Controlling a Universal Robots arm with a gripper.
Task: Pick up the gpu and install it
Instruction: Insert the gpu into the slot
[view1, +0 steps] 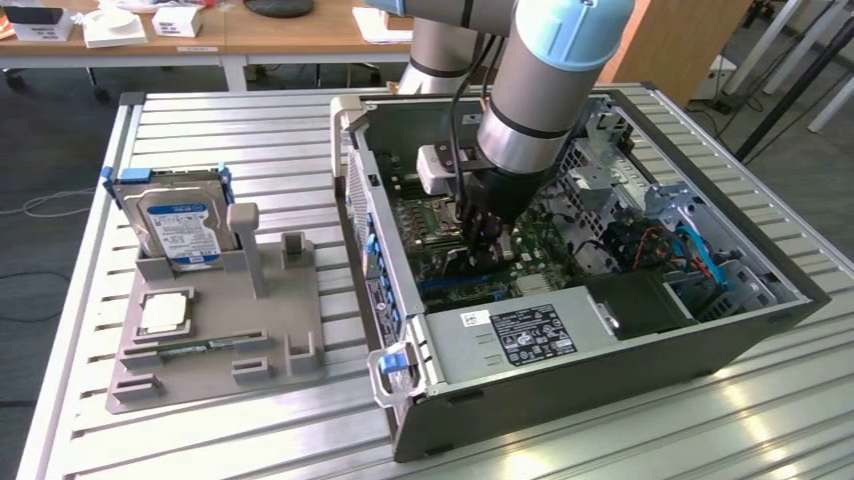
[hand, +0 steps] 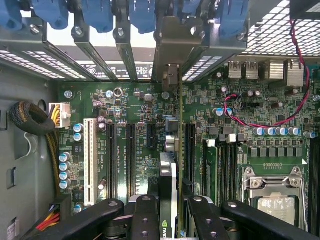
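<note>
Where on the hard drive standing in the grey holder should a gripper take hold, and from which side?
Grip the hard drive by its upper part, coming from above, with the fingers on its two broad faces. It stands upright in the grey holder, so its lower end is socketed and hidden, while the top is free. The blue rails along its edges would likely get in the way.

The gpu (hand: 172, 165) stands on edge over the motherboard (hand: 140, 150) slots.

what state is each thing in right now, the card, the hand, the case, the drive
thin green-grey gpu card with silver end bracket: held edge-on above the motherboard slots, bracket at the rear openings
black robot hand: shut on the card
grey computer case: side open, lying flat
silver hard drive with blue-white label: upright in grey holder, untouched
</note>
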